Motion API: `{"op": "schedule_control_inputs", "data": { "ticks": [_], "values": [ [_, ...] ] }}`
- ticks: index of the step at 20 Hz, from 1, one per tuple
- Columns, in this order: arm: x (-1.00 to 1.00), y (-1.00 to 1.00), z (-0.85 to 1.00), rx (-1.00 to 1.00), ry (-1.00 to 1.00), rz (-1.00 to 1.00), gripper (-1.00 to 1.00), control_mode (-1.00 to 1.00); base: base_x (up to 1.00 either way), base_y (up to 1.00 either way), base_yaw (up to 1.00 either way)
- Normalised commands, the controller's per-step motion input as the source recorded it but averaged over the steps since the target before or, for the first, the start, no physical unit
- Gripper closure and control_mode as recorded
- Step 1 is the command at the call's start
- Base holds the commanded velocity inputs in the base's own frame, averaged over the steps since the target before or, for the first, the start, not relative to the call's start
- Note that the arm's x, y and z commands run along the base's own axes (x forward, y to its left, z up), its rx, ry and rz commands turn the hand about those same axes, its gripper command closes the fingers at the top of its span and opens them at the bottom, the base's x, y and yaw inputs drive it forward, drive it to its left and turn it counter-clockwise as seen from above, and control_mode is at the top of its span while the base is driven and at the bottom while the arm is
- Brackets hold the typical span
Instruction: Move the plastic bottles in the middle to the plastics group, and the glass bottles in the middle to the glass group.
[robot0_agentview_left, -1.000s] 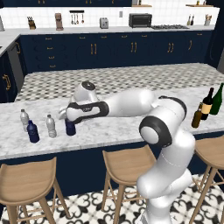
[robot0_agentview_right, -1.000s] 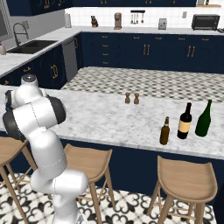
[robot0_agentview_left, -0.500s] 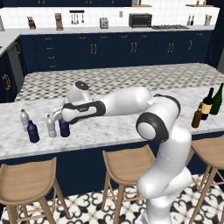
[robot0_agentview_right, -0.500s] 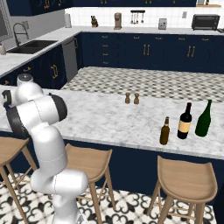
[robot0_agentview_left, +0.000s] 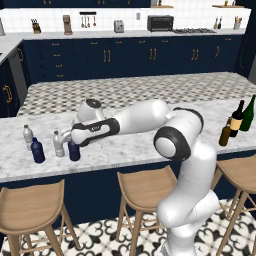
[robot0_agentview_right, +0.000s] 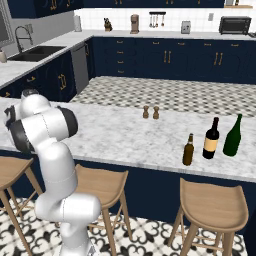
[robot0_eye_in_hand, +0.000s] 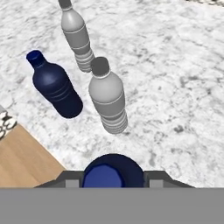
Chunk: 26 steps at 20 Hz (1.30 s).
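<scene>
Now the gripper (robot0_agentview_left: 74, 144) is reaching out over the left end of the marble counter (robot0_agentview_left: 130, 145), its fingers pinching a navy bottle (robot0_agentview_left: 74, 150) that is held upright just above the stone. Just beside it on the left, a clear grey bottle (robot0_agentview_left: 59, 144) is standing with a small gap between the two. Farther left, a second navy bottle (robot0_agentview_left: 37, 150) and a second clear grey bottle (robot0_agentview_left: 28, 137) are standing as a pair near the counter's end, the navy one closer to the front edge. That is making four small plastic bottles in all, two navy and two clear.

From the hand camera the held navy bottle (robot0_eye_in_hand: 113, 170) is showing cap-on between the finger tips, with the nearer clear bottle (robot0_eye_in_hand: 108, 96) just ahead, the other navy one (robot0_eye_in_hand: 54, 85) off to its side and the other clear one (robot0_eye_in_hand: 76, 37) beyond; open marble is lying wide to the right, while a wooden stool seat (robot0_eye_in_hand: 24, 159) is peeking past the counter's front edge.

Across the counter, the right base camera is showing three glass bottles near the front edge: an amber bottle (robot0_agentview_right: 188, 150), a dark wine bottle with a tan label (robot0_agentview_right: 211, 139) and a green wine bottle (robot0_agentview_right: 233, 136), standing apart in a row. Two small shakers (robot0_agentview_right: 150, 112) are sitting mid-counter, with bare marble stretching between them and the arm.
</scene>
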Motion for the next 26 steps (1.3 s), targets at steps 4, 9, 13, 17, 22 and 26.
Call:
{"op": "schedule_control_inputs", "data": {
  "ticks": [4, 9, 13, 17, 22, 26],
  "values": [
    [0.04, 0.01, -0.08, 0.0, 0.0, 0.01, 1.0, -1.0, 0.0, 0.0, 0.0],
    [0.13, 0.0, -0.02, 0.0, 0.0, 0.0, 1.0, -1.0, 0.0, 0.0, 0.0],
    [0.04, 0.02, 0.0, 0.0, -0.01, 0.0, 1.0, -1.0, 0.0, 0.0, 0.0],
    [0.0, 0.08, 0.0, -0.01, -0.13, 0.0, 1.0, -1.0, 0.0, 0.0, 0.0],
    [0.02, 0.13, -0.02, 0.0, -0.09, 0.0, 1.0, -1.0, 0.0, 0.0, 0.0],
    [0.11, 0.2, -0.02, -0.01, -0.04, 0.0, 1.0, -1.0, 0.0, 0.0, 0.0]
  ]
}}
